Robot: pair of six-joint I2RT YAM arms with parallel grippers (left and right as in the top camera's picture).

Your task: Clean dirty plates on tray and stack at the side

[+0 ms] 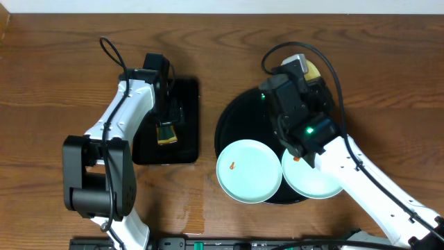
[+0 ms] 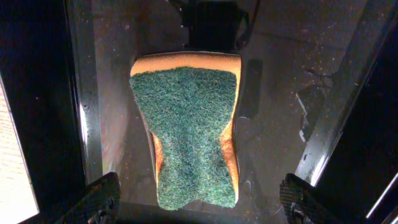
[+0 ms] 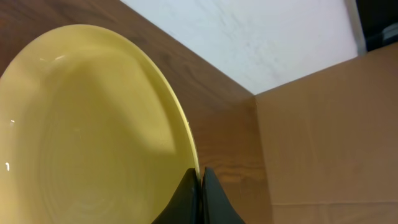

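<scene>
the job looks barely begun: the right gripper (image 3: 200,180) pinches the rim of the yellow plate (image 3: 93,124), tilted above the round tray (image 1: 239,118) where two mint plates (image 1: 248,170) lie, both smeared, the left gripper (image 2: 202,199) hangs spread over the sponge (image 2: 186,124), and nothing is stacked on the table (image 1: 55,83).

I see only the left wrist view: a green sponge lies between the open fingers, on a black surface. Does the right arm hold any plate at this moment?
Observer: Yes. The right gripper is shut on the rim of the yellow plate.
Operator: And where are the other plates?
Observer: The left mint-blue plate and the right mint-blue plate lie side by side at the edge of the round black tray nearest the arm bases.
Operator: Is one of them dirty?
Observer: The left mint-blue plate has a small orange smear. The right one has one too, and is partly hidden under the right arm.
</scene>
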